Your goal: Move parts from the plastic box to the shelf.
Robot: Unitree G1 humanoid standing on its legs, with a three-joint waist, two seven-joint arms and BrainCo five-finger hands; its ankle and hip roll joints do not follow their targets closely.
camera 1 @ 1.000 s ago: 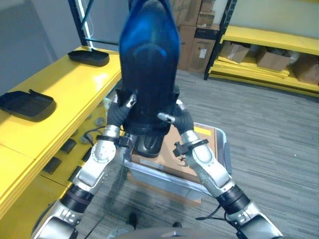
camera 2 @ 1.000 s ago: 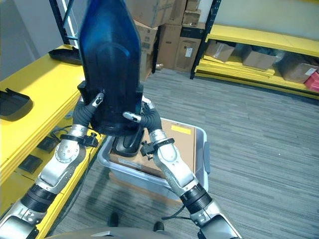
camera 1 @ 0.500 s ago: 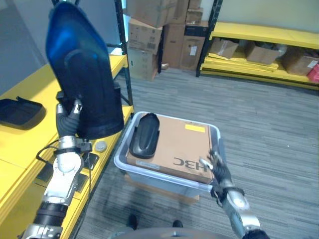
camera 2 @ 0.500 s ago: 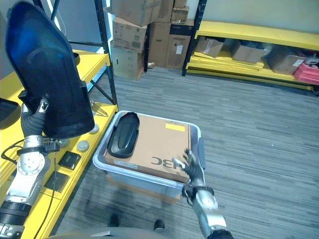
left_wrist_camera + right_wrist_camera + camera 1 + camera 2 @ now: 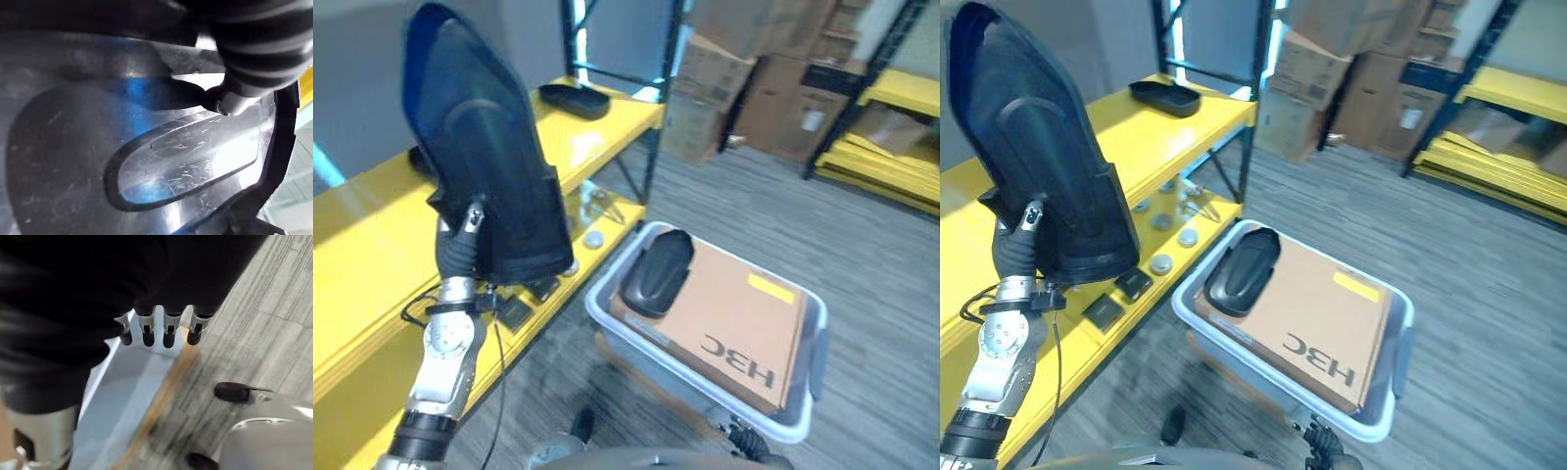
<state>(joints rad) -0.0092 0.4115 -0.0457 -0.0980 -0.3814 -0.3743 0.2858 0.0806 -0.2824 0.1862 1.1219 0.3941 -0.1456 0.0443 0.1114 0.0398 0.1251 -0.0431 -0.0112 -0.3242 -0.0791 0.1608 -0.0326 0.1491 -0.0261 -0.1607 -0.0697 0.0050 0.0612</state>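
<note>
A large black moulded part point(image 5: 484, 176) stands upright in my left hand point(image 5: 460, 253), which is shut on its lower edge above the yellow shelf point(image 5: 362, 264). In the left wrist view a finger point(image 5: 234, 100) presses on the part's glossy inner face point(image 5: 146, 161). The grey plastic box point(image 5: 607, 311) sits on the floor to the right, with a cardboard box point(image 5: 744, 323) in it and a second black part point(image 5: 656, 272) lying on top. My right hand point(image 5: 156, 330) hangs low beside the plastic box's rim point(image 5: 127, 396), fingers relaxed and holding nothing.
Two more black parts lie on the yellow shelf, one at the far end point(image 5: 573, 100). Small discs and dark squares point(image 5: 514, 311) sit on its lower level. A dark shelf post point(image 5: 661, 88) stands by the box. Cardboard boxes point(image 5: 773, 78) are stacked behind.
The camera has swung left toward the yellow shelf. My left hand still holds the big part raised. My right hand has dropped from the box's front edge, to the bottom of the eye views.
</note>
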